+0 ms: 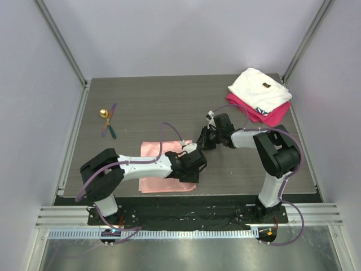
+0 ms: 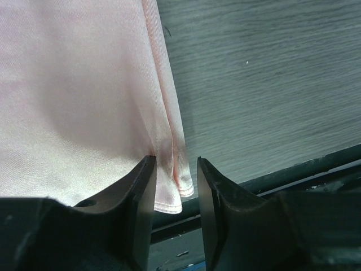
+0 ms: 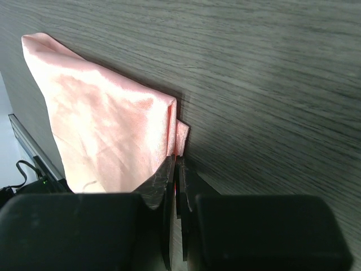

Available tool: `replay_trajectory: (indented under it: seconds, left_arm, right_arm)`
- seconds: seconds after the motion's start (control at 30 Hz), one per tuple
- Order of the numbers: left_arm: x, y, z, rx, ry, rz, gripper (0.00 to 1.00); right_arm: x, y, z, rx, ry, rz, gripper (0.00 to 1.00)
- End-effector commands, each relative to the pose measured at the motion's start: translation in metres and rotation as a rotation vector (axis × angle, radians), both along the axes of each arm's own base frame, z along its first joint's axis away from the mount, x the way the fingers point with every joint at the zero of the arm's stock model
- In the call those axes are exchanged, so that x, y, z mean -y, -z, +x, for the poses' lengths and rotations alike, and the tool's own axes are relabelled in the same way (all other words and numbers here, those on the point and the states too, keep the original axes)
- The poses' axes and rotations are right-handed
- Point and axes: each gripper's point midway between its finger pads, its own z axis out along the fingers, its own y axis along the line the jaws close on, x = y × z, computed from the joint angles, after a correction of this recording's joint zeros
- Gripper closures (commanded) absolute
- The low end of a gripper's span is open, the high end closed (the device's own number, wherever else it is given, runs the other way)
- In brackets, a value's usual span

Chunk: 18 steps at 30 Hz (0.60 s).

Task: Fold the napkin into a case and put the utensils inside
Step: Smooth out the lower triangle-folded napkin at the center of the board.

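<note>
Most of the napkin is covered from above by the left arm, so only a strip at the far side and the near edge can be seen, lying folded at the near edge of the surface. Both grippers blur into one dark clump over its right side up there, so the wrist views have to be relied on, lol.

From the left wrist, the left gripper is seen partly spread, jaws apart, with the napkin's near right corner sitting in the gap and not pinched. The rest of the cloth is cut off by the frame at the top and left.

From the right wrist, the right gripper is pressed nearly together, and a thin sliver of pink is caught between the jaws at the napkin's far right corner. The near part of the cloth is blocked by the gripper body.

The utensils are left well apart at the far left; a gold bowl and crossed purple and green handles can be made out, but the count can't be told. A white cloth is stacked on a magenta cloth in the far right corner.
</note>
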Motion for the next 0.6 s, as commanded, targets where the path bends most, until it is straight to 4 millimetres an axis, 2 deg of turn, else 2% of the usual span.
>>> replay_trajectory:
  seconds: [0.0,0.27,0.47,0.57]
  left_arm:
    - [0.002,-0.009,-0.006,0.016,-0.008,-0.016,0.62]
    - [-0.005,-0.012,-0.011,0.023,-0.013,-0.006,0.69]
    - [-0.010,-0.008,-0.011,0.024,-0.016,0.010,0.81]
    - [-0.008,-0.009,-0.009,0.033,-0.011,0.014,0.90]
  right_arm:
    - [-0.003,0.002,0.009,0.021,0.001,0.005,0.90]
    - [-0.004,0.006,0.014,0.016,0.014,0.006,0.97]
    - [-0.004,0.014,0.015,0.002,0.025,-0.004,0.99]
    - [-0.002,0.015,0.017,0.005,0.031,-0.012,0.99]
